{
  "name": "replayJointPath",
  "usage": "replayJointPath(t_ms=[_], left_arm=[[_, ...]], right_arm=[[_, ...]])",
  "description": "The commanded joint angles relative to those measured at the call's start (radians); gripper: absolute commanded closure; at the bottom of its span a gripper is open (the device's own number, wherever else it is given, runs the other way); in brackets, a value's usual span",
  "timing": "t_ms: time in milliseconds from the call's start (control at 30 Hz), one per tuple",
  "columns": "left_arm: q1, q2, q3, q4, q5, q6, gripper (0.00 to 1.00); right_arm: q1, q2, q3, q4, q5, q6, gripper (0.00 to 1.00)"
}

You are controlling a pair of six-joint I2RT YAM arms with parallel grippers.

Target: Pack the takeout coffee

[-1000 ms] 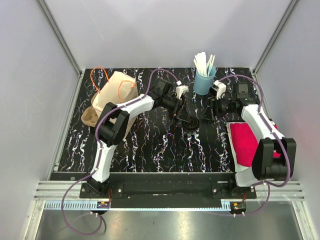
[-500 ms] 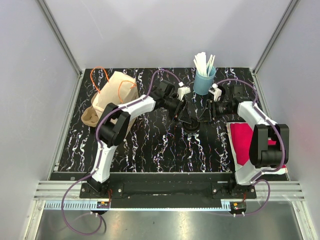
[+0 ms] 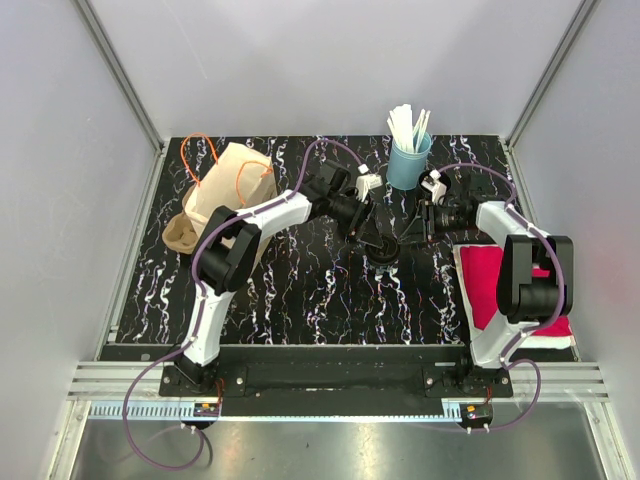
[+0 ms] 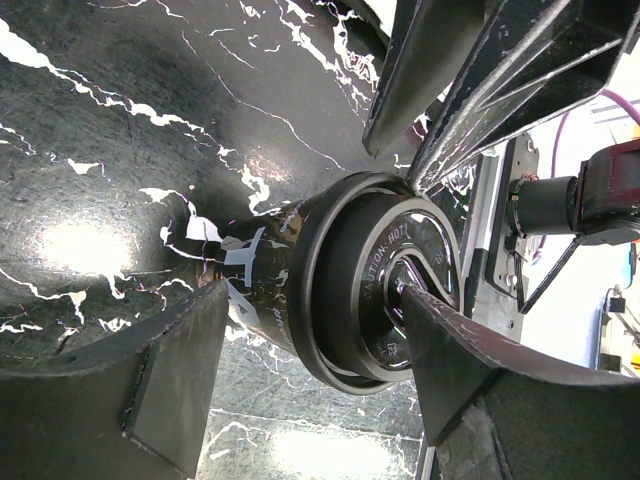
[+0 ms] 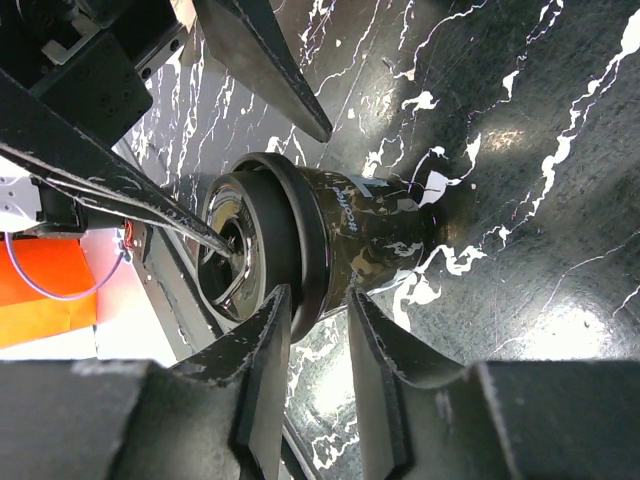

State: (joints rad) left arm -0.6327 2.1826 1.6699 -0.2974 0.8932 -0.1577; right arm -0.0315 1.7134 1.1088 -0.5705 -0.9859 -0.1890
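Tipping risk: left gripper (image 4: 315, 320) gapes empty around black lidded paper cup (image 4: 270, 270); right gripper (image 5: 315, 300), hold unclear, crowds its rim.

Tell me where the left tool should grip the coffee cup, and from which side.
Grip the coffee cup on its wall just under the lid, from the left, one finger each side: it stands upright, and the wider lid rim likely stops slipping.

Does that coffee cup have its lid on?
On: the black lid caps the coffee cup in both wrist views.
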Motion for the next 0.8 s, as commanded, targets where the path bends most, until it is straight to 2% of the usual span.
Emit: replayJointPath(t_ms=[0, 267, 533, 667, 767], left_arm=[[-0.012, 0.019, 0.007, -0.020, -0.050, 0.046, 0.28], [-0.022, 0.022, 0.010, -0.040, -0.076, 0.066, 0.30], [-0.033, 0.022, 0.008, -0.060, -0.108, 0.092, 0.37], [-0.033, 0.023, 0.010, -0.066, -0.123, 0.101, 0.44], [-0.035, 0.023, 0.005, -0.071, -0.125, 0.106, 0.46]], right_arm=[[-0.002, 0.012, 0.020, 0.023, -0.037, 0.017, 0.66], [-0.002, 0.049, 0.023, 0.026, -0.004, 0.033, 0.73], [-0.002, 0.071, 0.006, 0.049, 0.059, 0.049, 0.80], [-0.002, 0.066, -0.001, 0.058, 0.101, 0.057, 0.81], [-0.002, 0.039, 0.006, 0.061, 0.087, 0.057, 0.77]])
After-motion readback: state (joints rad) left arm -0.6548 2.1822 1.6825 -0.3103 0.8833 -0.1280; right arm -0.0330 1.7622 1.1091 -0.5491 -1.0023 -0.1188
